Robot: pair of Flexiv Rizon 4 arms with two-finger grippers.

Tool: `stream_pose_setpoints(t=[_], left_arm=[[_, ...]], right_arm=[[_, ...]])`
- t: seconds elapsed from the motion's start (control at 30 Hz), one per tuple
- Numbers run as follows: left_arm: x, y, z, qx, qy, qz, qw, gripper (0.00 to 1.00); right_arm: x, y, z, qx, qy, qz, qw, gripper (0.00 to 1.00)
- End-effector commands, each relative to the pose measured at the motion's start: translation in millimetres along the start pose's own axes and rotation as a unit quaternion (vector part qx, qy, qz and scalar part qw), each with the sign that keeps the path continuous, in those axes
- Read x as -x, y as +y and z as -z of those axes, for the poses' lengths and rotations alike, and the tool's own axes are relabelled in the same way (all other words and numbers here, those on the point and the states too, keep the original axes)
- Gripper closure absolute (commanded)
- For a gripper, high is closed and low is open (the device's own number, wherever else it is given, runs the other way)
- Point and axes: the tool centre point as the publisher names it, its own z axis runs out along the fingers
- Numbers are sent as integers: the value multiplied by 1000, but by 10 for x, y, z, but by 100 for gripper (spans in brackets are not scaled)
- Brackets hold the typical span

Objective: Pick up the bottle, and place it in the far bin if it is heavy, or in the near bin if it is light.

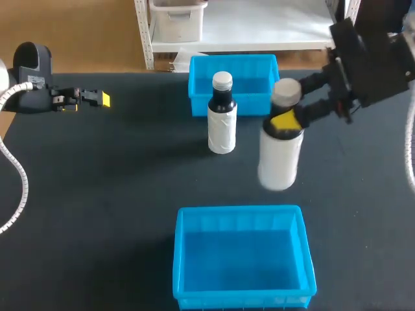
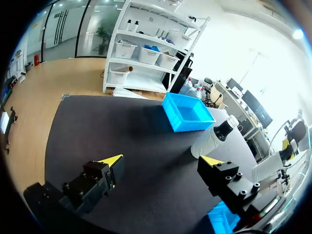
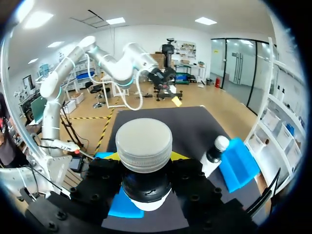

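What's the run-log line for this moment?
right gripper: shut on bottle neck | left gripper: open, at table's left | second bottle: upright before far bin | near bin: empty

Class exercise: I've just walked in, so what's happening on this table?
The right pincer is shut on the neck of a white bottle, holding it between the far bin and the near bin. It sits in neither yet. A second bottle stands upright before the far bin. The left pincer is open and empty.
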Motion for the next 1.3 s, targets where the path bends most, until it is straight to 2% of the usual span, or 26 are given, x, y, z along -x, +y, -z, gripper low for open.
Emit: stream_pose_setpoints(t=[0.03, 0.17, 0.3, 0.53, 0.9, 1.3], left_arm=[[0, -1, 0, 0, 0, 0, 1000, 0], [0, -1, 0, 0, 0, 0, 1000, 0], [0, -1, 0, 0, 0, 0, 1000, 0], [0, -1, 0, 0, 0, 0, 1000, 0], [0, -1, 0, 0, 0, 0, 1000, 0], [0, -1, 0, 0, 0, 0, 1000, 0]], right_arm=[[150, 287, -219, 18, -4, 12, 1000, 63], [226, 573, -475, 59, -12, 29, 998, 63], [209, 813, -713, 99, -18, 35, 994, 62], [100, 1046, -1020, 150, -22, 57, 987, 62], [-144, 1164, -1380, 210, -31, 74, 975, 64], [-382, 1019, -1477, 207, -19, 70, 976, 63]])
